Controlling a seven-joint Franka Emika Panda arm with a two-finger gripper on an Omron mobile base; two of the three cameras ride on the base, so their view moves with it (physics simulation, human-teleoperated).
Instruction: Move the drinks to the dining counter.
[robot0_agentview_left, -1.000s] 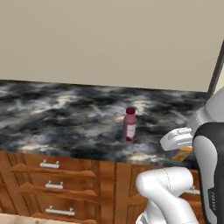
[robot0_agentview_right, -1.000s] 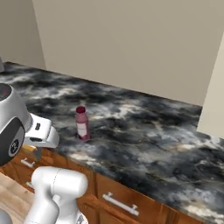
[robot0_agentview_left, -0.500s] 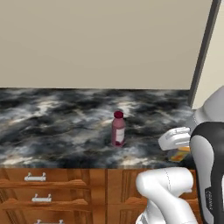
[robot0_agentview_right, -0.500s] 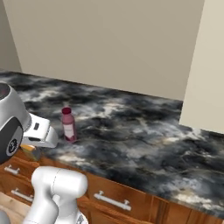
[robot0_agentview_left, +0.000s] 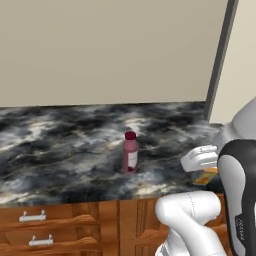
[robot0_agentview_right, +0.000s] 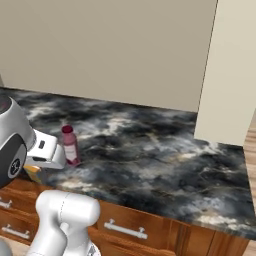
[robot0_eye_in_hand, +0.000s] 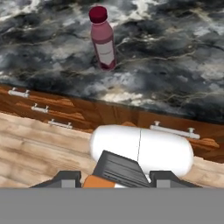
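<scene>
Maroon-pink and upright, the bottle stands on the black-and-grey marbled surface of the dining counter, near its front edge, dark red cap on top and white label facing the cameras. In the left base view it sits just right of centre; in the right base view the bottle is at about 9 o'clock from the middle of the frame, and in the hand view the bottle appears near 12 o'clock, leaning a little with the tilt of that camera.

Below the stone run brown wooden drawers with silver bar handles. A beige wall rises behind the surface, and a pale cabinet side closes it off at the right.

The jaws are clenched on the orange-yellow drink carton, a sliver of which shows between the two dark tips at 6 o'clock in the hand view, with wooden floor below them. In the left base view the carton peeks out under the white hand at about 3 o'clock from the bottle, near the front edge of the surface; whether it touches the stone I cannot tell. In the right base view the carton shows as a small orange patch under the hand, at 8 o'clock from the bottle, the two only a short way apart.
</scene>
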